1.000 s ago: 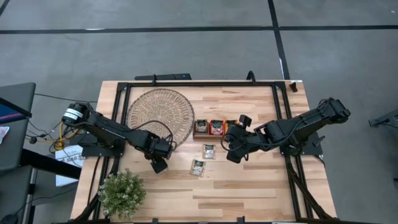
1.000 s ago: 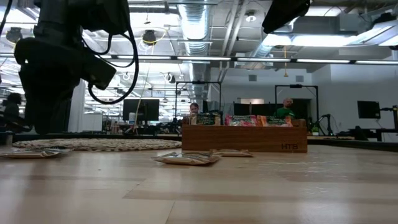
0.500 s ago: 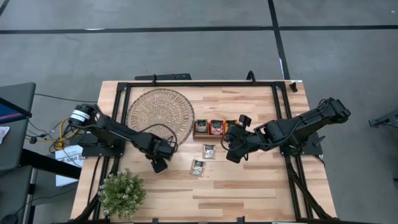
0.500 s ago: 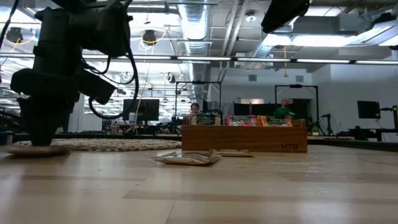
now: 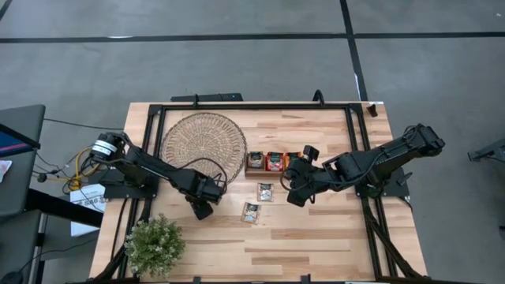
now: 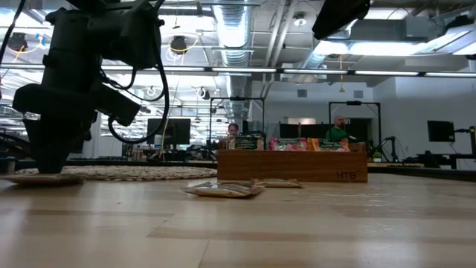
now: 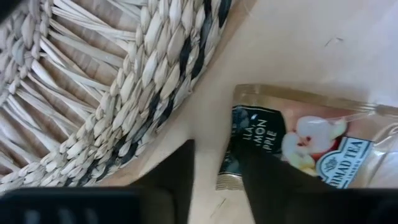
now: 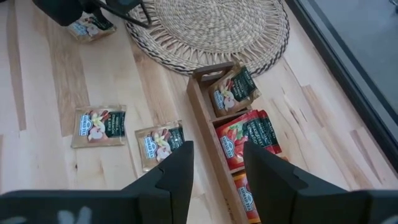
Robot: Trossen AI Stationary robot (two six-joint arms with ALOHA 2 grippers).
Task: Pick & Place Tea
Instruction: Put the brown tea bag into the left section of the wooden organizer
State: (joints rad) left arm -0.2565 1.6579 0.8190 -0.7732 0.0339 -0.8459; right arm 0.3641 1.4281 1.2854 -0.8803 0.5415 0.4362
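Observation:
My left gripper (image 5: pixel 203 209) (image 7: pixel 217 155) is open and low at the table by the near-right rim of the round woven mat (image 5: pixel 203 142). It stands over a pale tea sachet (image 7: pixel 305 146) (image 6: pixel 44 179) that lies flat on the wood. Two more pale sachets (image 5: pixel 265 192) (image 5: pixel 251 211) lie flat on the near side of the wooden tray (image 5: pixel 272 162). The tray holds a pale sachet (image 8: pixel 235 92) and red-orange ones (image 8: pixel 252 137). My right gripper (image 5: pixel 293 196) (image 8: pixel 217 152) is open and hovers near the tray's right end, holding nothing. My left gripper comes from above, pointing down. One finger (image 7: pixel 267 186) stands over the sachet's dark-label end (image 7: pixel 249 134), which faces the mat. The other finger (image 7: pixel 177 180) stands on bare table between sachet and mat. The finger hides the contact point, so I cannot tell whether it touches.
A potted plant (image 5: pixel 155 243) stands at the table's near-left corner. A black frame (image 5: pixel 252 105) runs along the table's edges. Bare wood lies between the loose sachets and the near edge. People sit far back in the room (image 6: pixel 342 130).
My left gripper has come down toward the table and shifted slightly toward the mat's rim, ending low over the sachet. The sachet has stayed flat on the wood. My right arm has kept still.

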